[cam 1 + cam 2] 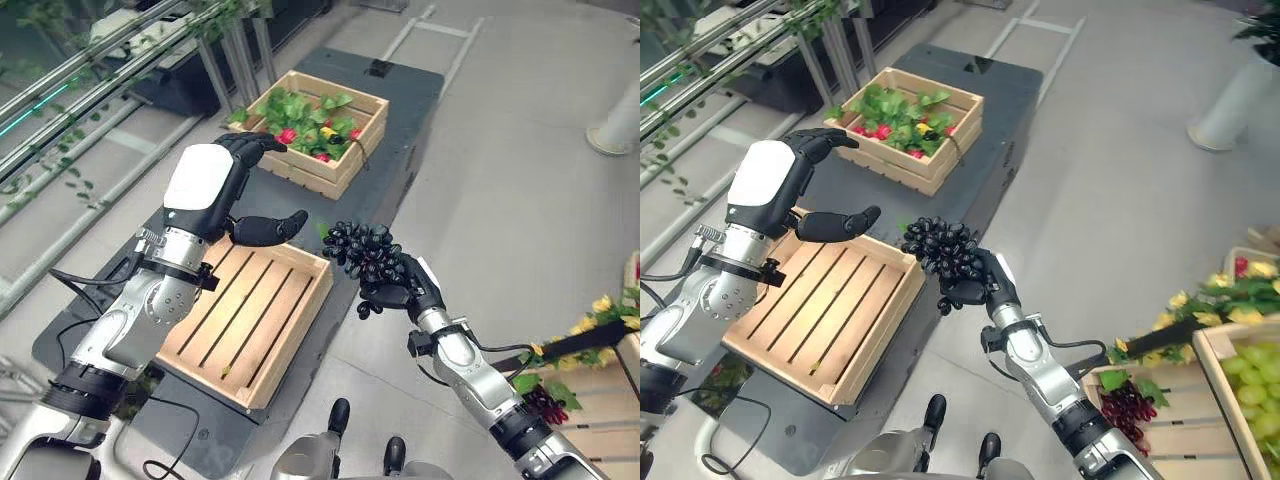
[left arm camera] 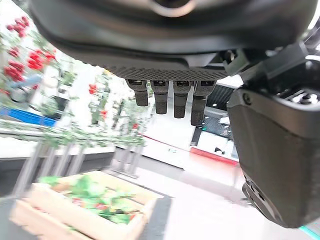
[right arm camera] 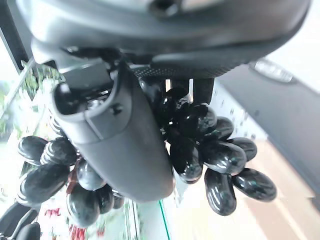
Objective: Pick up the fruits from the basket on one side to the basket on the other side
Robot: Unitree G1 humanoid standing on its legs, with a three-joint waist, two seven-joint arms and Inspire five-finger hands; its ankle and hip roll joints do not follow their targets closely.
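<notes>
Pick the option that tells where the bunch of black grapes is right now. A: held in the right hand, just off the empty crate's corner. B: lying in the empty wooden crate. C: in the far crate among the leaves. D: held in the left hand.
A: the right hand has its fingers curled round the bunch of black grapes, held up beside the far right corner of the empty wooden crate, while the left hand is open and holds nothing.

Head stereo pair looking down, sharing both crates, wrist cameras close along each hand
</notes>
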